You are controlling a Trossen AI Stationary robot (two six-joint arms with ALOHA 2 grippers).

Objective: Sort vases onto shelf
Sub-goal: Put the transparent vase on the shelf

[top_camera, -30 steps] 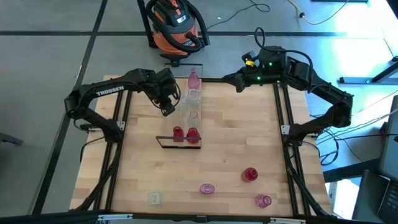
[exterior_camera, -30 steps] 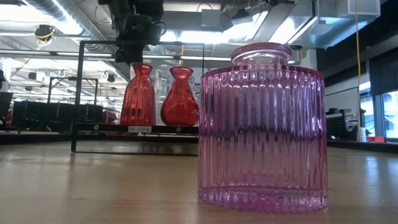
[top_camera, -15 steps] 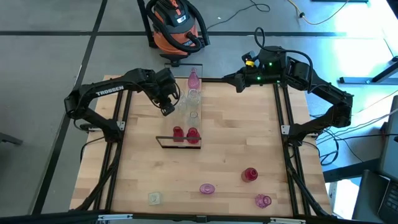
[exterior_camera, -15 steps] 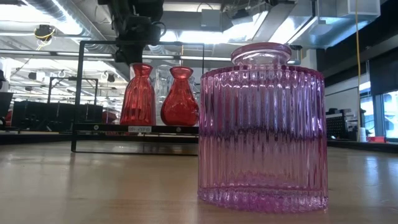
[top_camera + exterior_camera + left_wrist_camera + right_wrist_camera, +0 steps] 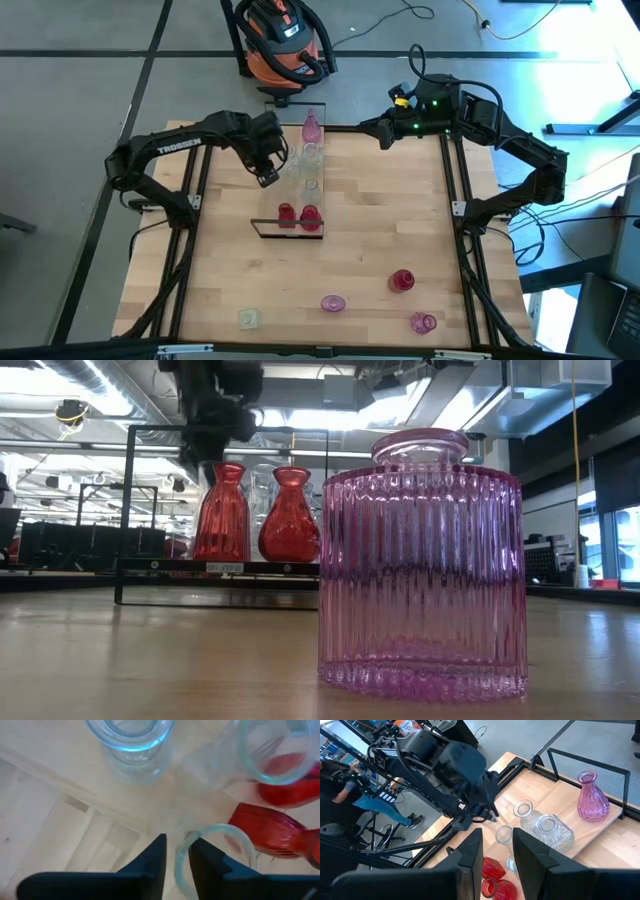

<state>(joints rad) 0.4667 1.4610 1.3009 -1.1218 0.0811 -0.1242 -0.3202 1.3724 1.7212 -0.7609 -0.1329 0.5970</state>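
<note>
The shelf point(image 5: 297, 199) is a narrow light plank with a black frame, running from the far edge toward the table's middle. On it stand a pink vase point(image 5: 311, 127) at the far end, clear vases point(image 5: 309, 156) in the middle and two red vases point(image 5: 297, 214) at the near end. My left gripper point(image 5: 268, 177) hovers at the shelf's left side beside the clear vases, open by a narrow gap. In the left wrist view its fingers point(image 5: 156, 860) stand over the rim of a clear vase point(image 5: 216, 831) without touching it. My right gripper point(image 5: 497, 855) waits open above the far edge, just right of the shelf.
Several loose vases lie on the near part of the table: a pale clear one point(image 5: 248, 318), a pink one point(image 5: 333, 303), a red one point(image 5: 402, 281) and another pink one point(image 5: 423, 323). A ribbed pink vase point(image 5: 422, 560) fills the low view. An orange vacuum point(image 5: 285, 40) stands beyond the far edge.
My left gripper has barely moved; its outline is blurred in the low view. The vases on the shelf have stayed in place.
</note>
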